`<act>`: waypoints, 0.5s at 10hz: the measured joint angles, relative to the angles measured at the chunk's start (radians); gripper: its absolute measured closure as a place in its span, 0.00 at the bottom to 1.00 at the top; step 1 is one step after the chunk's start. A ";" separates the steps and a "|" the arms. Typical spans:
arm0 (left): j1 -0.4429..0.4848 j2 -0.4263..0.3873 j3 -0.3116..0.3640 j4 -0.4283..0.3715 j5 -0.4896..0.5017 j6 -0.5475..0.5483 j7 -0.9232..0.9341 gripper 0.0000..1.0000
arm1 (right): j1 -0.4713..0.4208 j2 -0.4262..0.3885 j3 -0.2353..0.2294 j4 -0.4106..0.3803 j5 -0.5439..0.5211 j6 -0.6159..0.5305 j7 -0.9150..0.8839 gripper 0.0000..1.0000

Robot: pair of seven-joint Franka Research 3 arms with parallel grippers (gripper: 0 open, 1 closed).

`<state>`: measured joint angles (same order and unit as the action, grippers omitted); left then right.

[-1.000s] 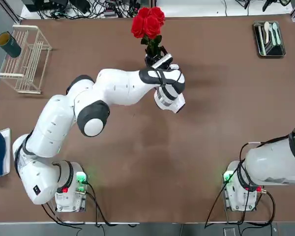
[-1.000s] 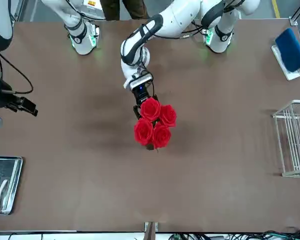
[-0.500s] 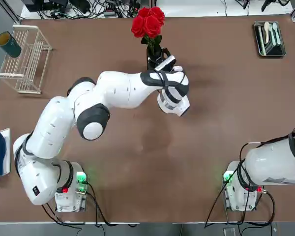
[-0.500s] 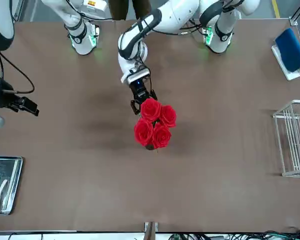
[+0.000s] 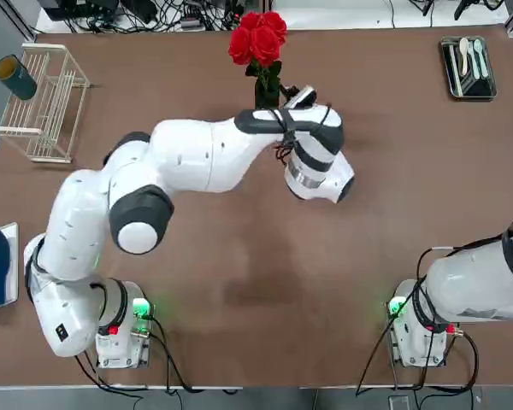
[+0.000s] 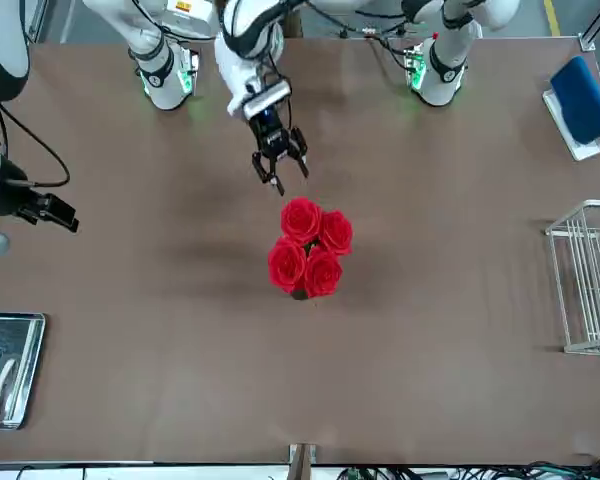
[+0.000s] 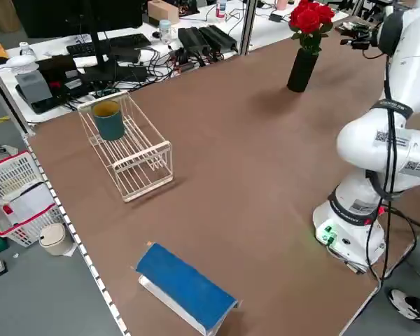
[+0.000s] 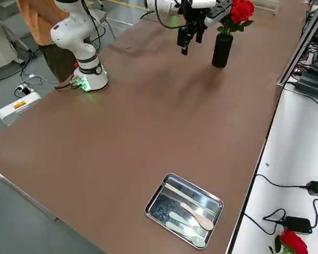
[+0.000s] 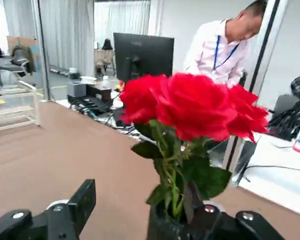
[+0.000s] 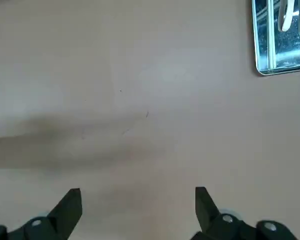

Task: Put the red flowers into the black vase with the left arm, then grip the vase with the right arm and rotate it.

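Brown tabletop [image 5: 239,282] carries everything. Left arm [image 5: 188,158] reaches across toward the far edge; its gripper [image 6: 280,170] hangs just beside the vase on the robot's side, clear of the blooms, jaws spread wide with nothing between them. Right arm [image 5: 479,286] parked at its base; right gripper [image 6: 45,210] held above bare tabletop, jaws fully apart, empty. White wire rack [image 5: 47,102] at far left with a dark teal cup [image 5: 15,77]. Metal tray [image 5: 470,67] of cutlery at far right. Black vase [image 8: 221,50] stands upright near the far edge. Red flowers [image 6: 308,245] sit in the vase, stems down its mouth.
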<state>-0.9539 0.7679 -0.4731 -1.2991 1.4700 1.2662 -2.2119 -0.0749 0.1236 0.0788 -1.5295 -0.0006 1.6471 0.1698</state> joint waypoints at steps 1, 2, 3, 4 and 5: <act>0.007 -0.043 0.000 0.001 -0.052 -0.001 0.057 0.21 | 0.000 0.000 0.000 0.000 0.000 0.000 0.000 0.00; 0.015 -0.088 0.000 0.001 -0.100 -0.002 0.119 0.21 | 0.001 0.000 0.000 0.000 0.000 0.000 0.000 0.00; 0.028 -0.131 0.000 0.002 -0.148 -0.003 0.179 0.20 | 0.005 0.000 0.001 0.000 0.000 0.002 0.000 0.00; 0.047 -0.168 0.001 0.001 -0.189 -0.004 0.233 0.20 | 0.018 0.000 0.001 0.000 0.000 0.006 0.000 0.00; 0.074 -0.199 0.000 -0.001 -0.218 -0.004 0.286 0.20 | 0.037 0.000 0.002 0.000 0.000 0.014 0.000 0.00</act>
<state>-0.8797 0.5689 -0.4726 -1.2999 1.2521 1.2619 -1.9255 -0.0381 0.1236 0.0810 -1.5295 -0.0006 1.6610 0.1697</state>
